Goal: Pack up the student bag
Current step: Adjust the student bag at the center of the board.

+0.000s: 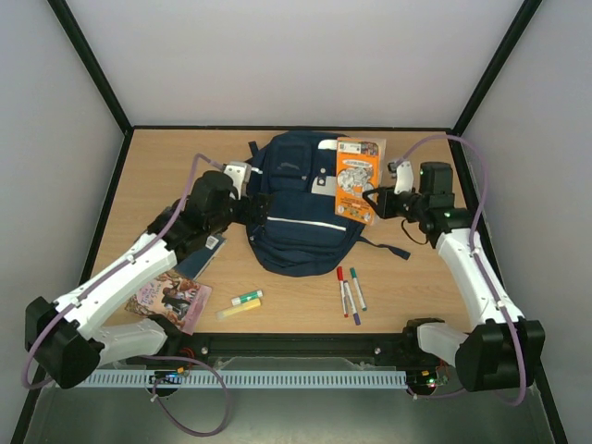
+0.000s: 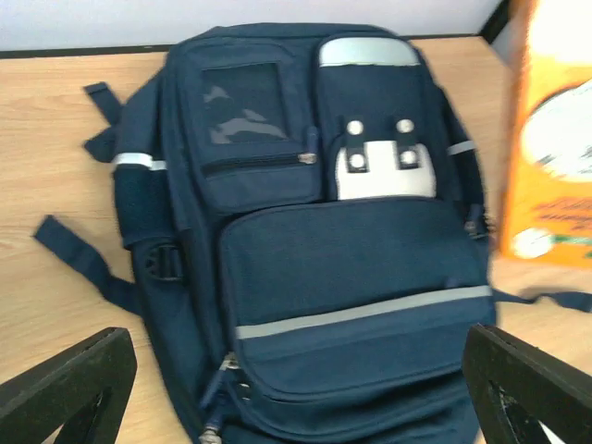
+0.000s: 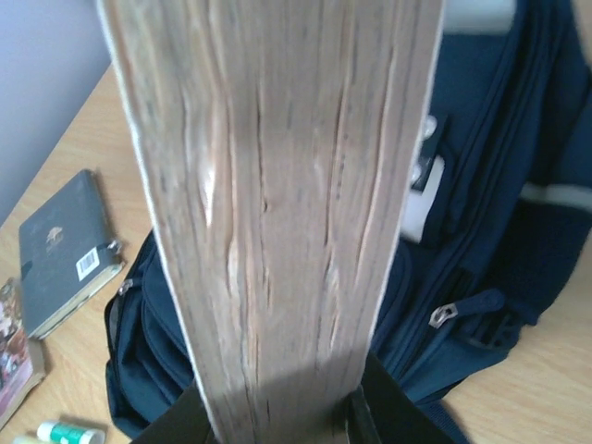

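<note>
Navy fabric student bag lying flat in middle of table, looking soft and floppy, so grabbing zip pull seeming best bet; right gripper clamping orange book upright over it, left gripper hovering beside, fingers spread wide

Lab cell: white panels, black frame

The navy student bag lies flat, front up, mid-bench toward the far edge, white stripes and grey patch showing.
</note>
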Available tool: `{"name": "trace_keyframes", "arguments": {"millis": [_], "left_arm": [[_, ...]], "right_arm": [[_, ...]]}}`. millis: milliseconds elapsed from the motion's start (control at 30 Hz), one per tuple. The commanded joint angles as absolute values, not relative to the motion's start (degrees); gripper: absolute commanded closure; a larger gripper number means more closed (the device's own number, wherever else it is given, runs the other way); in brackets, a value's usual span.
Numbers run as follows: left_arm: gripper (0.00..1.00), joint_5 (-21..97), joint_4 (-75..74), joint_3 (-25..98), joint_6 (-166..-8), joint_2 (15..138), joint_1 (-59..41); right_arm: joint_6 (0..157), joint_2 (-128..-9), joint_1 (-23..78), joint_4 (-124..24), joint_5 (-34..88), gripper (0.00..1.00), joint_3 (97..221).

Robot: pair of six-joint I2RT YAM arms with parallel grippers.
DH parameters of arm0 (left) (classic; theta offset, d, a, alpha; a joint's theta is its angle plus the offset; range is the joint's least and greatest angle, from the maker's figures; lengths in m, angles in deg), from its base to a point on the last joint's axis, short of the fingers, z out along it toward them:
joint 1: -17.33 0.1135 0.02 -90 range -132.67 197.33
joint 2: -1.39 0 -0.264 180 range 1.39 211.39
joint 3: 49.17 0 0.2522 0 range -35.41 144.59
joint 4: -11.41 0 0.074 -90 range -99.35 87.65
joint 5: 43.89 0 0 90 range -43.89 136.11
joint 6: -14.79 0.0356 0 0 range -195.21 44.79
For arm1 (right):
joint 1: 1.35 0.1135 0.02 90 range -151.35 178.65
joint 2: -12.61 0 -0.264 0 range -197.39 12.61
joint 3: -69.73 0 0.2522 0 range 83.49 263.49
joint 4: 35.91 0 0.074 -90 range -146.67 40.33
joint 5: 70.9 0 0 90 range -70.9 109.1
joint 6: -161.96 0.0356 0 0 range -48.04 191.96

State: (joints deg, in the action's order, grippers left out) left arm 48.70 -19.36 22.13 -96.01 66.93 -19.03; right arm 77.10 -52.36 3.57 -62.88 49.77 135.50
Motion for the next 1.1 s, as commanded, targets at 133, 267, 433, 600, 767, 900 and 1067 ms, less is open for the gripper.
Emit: {"name": "trace_keyframes", "arguments": {"millis": [133, 267, 433, 600, 767, 900, 1067], "left_arm": [[0.01, 76.67, -13.8, 20.82, -90.05, 76.48, -18.12], [0.06, 65.58, -13.86, 27.75, -85.63, 85.36, -17.45], [0.11, 47.21, -6.39, 21.79, -80.69, 83.15, -17.35], [0.16, 45.95, -16.36, 26.83, -90.59, 91.84, -12.41], [0.2, 42.35, -15.03, 25.95, -97.64, 94.5, -9.23], [0.31, 40.01, -12.15, 24.55, -103.45, 96.78, -4.28], [0.43, 34.54, -8.05, 24.98, -105.18, 101.43, 0.61]], "right_arm": [[73.33, -51.21, 2.51, -76.27, 43.7, 0.99, 149.71], [71.42, -52.58, 2.51, -81.68, 45.83, 0.99, 149.56], [70.06, -51.61, 2.47, -83.14, 37.83, 0.99, 145.96], [70.23, -50.3, 2.42, -78.18, 30.7, 0.99, 140.02], [68.13, -48.44, 2.42, -72.15, 30.6, 0.99, 135.4], [70.04, -45.41, 2.42, -66.59, 33.39, 0.99, 130.04], [69.92, -43.54, 2.42, -65.44, 37.71, 0.99, 128.31]]}}
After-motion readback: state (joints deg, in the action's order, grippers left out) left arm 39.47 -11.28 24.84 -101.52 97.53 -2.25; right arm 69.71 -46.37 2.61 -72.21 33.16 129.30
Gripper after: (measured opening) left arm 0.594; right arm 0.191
